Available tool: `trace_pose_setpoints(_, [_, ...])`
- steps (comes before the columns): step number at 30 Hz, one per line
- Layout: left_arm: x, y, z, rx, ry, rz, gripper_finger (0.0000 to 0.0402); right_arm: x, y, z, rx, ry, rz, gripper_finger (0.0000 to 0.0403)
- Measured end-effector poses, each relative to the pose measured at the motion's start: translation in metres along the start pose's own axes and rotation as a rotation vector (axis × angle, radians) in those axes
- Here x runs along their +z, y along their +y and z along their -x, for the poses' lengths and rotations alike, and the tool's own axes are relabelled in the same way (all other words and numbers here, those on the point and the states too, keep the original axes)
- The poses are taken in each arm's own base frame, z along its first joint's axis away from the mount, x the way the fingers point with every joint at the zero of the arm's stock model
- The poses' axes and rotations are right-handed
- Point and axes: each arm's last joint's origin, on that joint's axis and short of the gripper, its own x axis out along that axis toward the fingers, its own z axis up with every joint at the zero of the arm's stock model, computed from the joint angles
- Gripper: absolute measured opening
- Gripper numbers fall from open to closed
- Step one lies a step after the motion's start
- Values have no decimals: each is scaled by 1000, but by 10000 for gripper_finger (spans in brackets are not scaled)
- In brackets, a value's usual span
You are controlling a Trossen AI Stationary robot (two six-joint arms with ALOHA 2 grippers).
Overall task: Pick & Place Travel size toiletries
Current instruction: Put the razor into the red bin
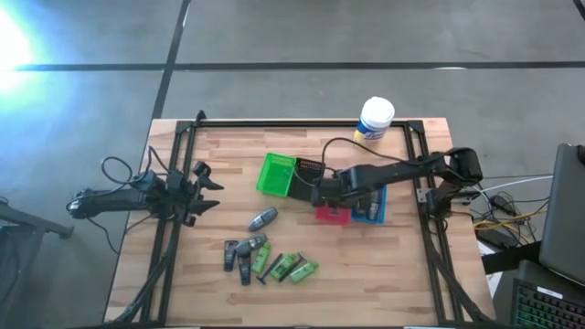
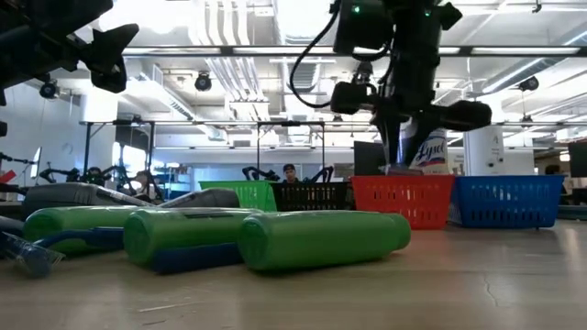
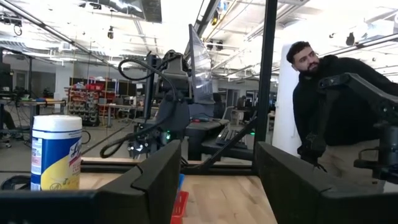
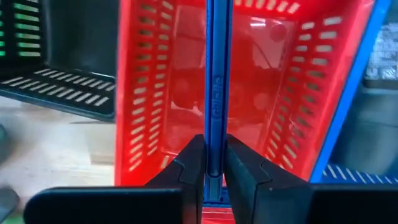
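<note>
High view: right claw (image 1: 322, 194) holds a thin blue stick (image 4: 216, 93) over the red bin (image 1: 331, 215).
Left claw (image 1: 208, 187) waits, fingers apart, by the worktop's (image 1: 384, 265) left edge. Most toiletries (image 1: 265, 258) still lie near the front edge of the wooden worktop. A big bright workshop lies behind.

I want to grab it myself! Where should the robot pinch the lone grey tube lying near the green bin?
Probably across the middle of the grey tube, coming straight down from above. It lies flat on the table, apart from the others, and its slim sides look easiest to pinch.
</note>
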Motion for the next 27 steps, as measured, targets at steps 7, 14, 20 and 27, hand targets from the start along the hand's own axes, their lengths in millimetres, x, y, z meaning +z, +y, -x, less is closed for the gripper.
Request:
trace_pose_setpoints(7, [0, 0, 0, 0, 0, 0, 213, -1, -7, -17, 16, -2, -74, 88])
trace_pose_setpoints(14, [0, 0, 0, 0, 0, 0, 213, -10, -3, -12, 53, -28, -28, 168])
trace_pose_setpoints(20, [0, 0, 0, 0, 0, 0, 213, -30, 19, 19, 189, -75, 165, 217])
trace_pose_setpoints(27, [0, 0, 0, -1, -1, 383, 213, -61, 43, 36, 314, 7, 404, 227])
